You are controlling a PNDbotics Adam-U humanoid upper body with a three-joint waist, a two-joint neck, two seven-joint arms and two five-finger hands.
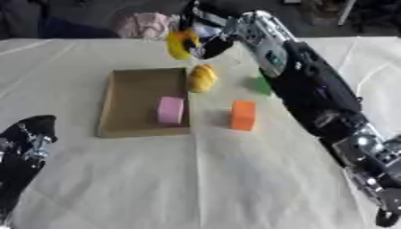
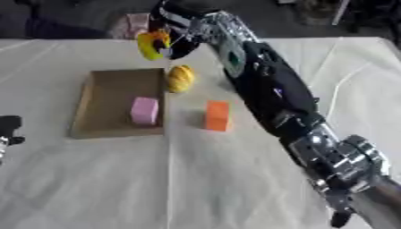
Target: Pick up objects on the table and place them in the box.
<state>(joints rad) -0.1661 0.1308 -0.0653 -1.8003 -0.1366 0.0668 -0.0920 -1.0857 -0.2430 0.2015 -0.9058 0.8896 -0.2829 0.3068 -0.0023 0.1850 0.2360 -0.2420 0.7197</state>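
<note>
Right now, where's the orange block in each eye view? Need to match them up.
Left eye view: the orange block sits right of centre on the cloth, just right of the cardboard box, apart from it.
Right eye view: the same block shows near centre, again right of the box.
Shared landmark: the pink block inside the box, along its right wall, left of the orange block in both views.

**Cloth-Covered Table, Pink Bundle Behind It**

A pale creased cloth (image 1: pixel 235 179) is being seen spread across the whole table. Beyond its far edge, a pinkish bundle of fabric (image 1: pixel 145 24) is being shown against a dark background; what it is cannot be told.
</note>
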